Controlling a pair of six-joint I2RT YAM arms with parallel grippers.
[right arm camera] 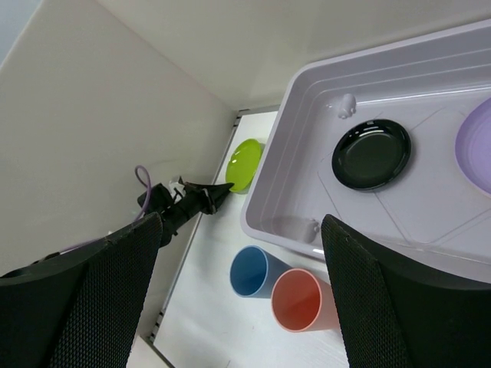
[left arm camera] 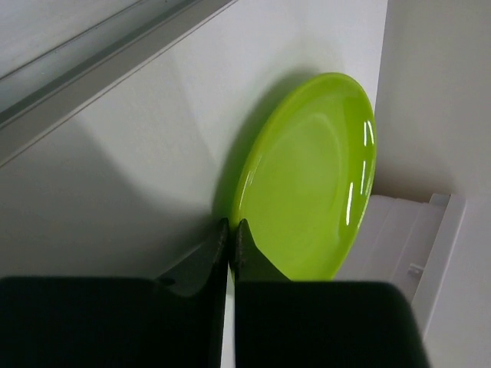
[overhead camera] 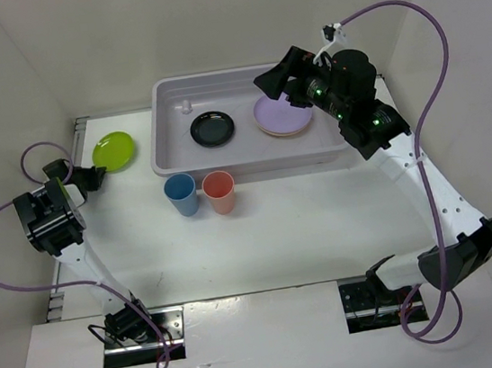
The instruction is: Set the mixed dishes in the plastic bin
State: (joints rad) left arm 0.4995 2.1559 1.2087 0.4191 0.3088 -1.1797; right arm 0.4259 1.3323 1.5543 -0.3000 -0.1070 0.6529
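The lime-green plate (overhead camera: 114,150) lies at the far left of the table, left of the plastic bin (overhead camera: 243,161). My left gripper (overhead camera: 94,177) is shut on its near rim; in the left wrist view the plate (left arm camera: 307,176) rises from between the nearly closed fingers of that gripper (left arm camera: 232,226). The black dish (overhead camera: 212,128) and the lavender plate (overhead camera: 280,114), stacked on an orange-yellow plate (overhead camera: 287,133), lie in the bin. My right gripper (overhead camera: 281,89) is open and empty above the lavender plate. The blue cup (overhead camera: 181,194) and the coral-pink cup (overhead camera: 219,192) stand in front of the bin.
A small white object (overhead camera: 186,106) sits in the bin's far left corner. White enclosure walls stand close at the left, back and right. A metal rail (left arm camera: 100,61) runs along the left wall beside the lime-green plate.
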